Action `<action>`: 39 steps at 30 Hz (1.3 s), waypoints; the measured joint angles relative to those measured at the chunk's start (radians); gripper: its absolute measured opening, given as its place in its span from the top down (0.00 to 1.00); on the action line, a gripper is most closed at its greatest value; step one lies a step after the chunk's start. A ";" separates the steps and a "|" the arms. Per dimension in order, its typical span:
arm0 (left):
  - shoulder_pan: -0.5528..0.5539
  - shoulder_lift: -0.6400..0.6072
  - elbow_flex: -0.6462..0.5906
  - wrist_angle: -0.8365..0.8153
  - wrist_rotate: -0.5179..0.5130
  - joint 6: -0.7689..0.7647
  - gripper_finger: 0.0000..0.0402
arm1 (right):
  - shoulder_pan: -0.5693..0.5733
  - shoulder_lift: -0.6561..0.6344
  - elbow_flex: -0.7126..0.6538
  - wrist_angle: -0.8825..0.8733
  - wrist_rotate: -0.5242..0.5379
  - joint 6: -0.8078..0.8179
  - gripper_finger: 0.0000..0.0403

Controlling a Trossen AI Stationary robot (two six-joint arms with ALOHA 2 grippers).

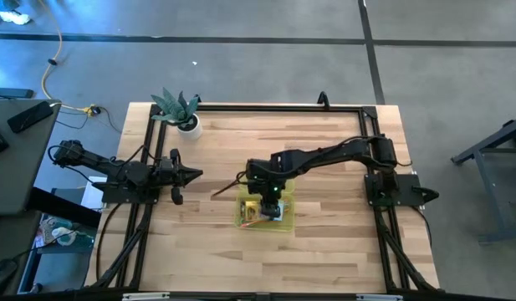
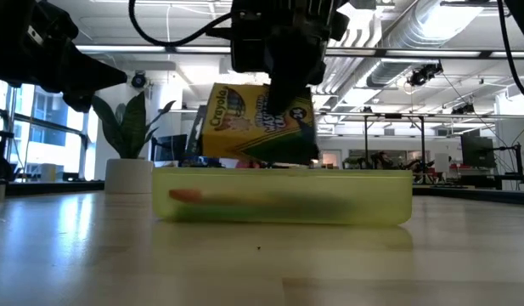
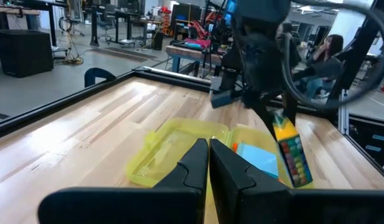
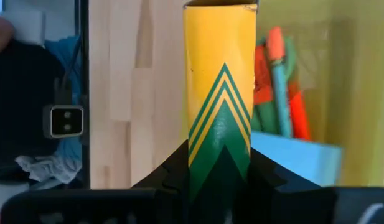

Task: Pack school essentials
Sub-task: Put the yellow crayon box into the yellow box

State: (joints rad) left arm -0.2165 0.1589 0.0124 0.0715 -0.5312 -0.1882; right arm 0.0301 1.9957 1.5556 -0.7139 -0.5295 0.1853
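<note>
At the far left, the left gripper (image 1: 193, 174) waits over bare table with its fingers clenched together on nothing, well apart from the work. Beyond it, towards the far left corner, stands a small plant in a white pot (image 1: 187, 124).

Moving right to the table's middle, the right gripper (image 1: 270, 196) is grasping the crayon box (image 2: 253, 123) by one end and holds it directly above the open translucent yellow-green case (image 2: 283, 204). In the low view the box hangs tilted, its lower edge about level with the case's rim. Inside the case, below and beside the claw, lie an orange pen and a green one (image 4: 280, 81) next to a light blue notepad (image 4: 304, 158). Scissors and eraser I cannot make out.

Judged from this, the step in hand is lowering the crayon box into the case. The next move seems to call for bringing the box down flat into the free space beside the notepad, clear of the pens and the case wall, before letting go; the tilt could leave it propped on the rim.

The surface is a pale wooden tabletop (image 1: 324, 251) edged by a black frame. Beyond it is a large workshop with a grey floor, benches, ceiling ducts and windows; a seated person shows far off in the left wrist view.
</note>
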 joint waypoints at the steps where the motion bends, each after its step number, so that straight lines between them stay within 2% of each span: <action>1: 0.000 0.000 0.000 0.000 0.000 0.000 0.99 | 0.004 0.007 0.000 -0.001 -0.005 0.010 0.79; 5: 0.000 0.000 0.000 0.000 0.000 0.000 0.99 | 0.007 0.018 0.000 0.027 -0.031 0.041 0.79; 16: 0.000 0.000 0.000 0.000 0.000 0.000 0.99 | 0.011 0.041 0.000 0.017 -0.002 0.121 0.79; 39: 0.000 0.000 0.000 0.000 0.000 0.000 0.99 | 0.030 0.055 0.000 0.016 -0.001 0.121 0.79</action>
State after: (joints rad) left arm -0.2165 0.1586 0.0124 0.0719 -0.5312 -0.1883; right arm 0.0602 2.0511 1.5551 -0.6983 -0.5308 0.3061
